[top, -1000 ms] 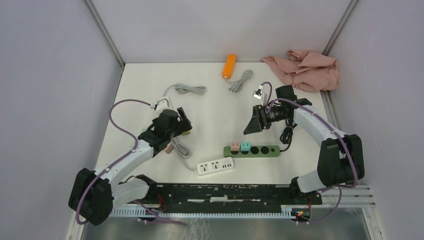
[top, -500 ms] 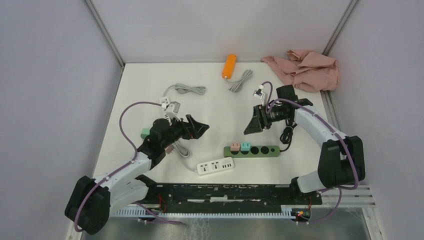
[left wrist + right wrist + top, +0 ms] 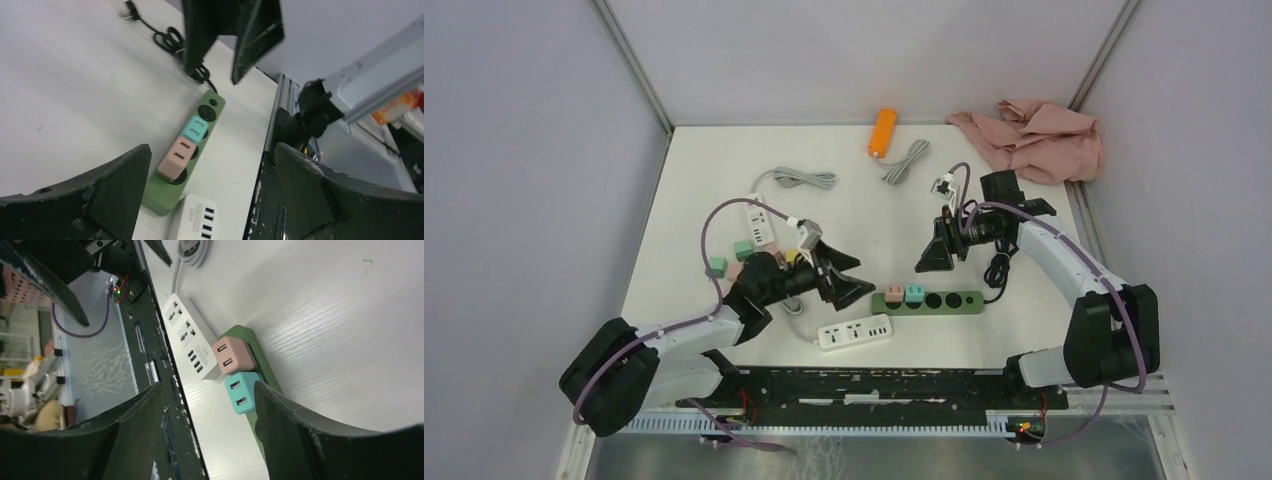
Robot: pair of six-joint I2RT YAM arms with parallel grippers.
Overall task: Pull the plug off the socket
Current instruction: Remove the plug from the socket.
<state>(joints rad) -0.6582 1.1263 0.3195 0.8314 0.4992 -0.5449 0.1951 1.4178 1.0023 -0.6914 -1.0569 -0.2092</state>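
left tool (image 3: 855, 278) is hanging wide open and empty beside the pink plug (image 3: 893, 293) sitting in the green strip (image 3: 946, 299) on the tabletop (image 3: 854, 200), right tool (image 3: 924, 262) is hovering half-open and empty above it, so the unpinned strip is risking lifting along with the plug.

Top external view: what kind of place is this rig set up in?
Probably a robot lab cell: white table boxed by plain grey panels, with a green power strip staged on it.
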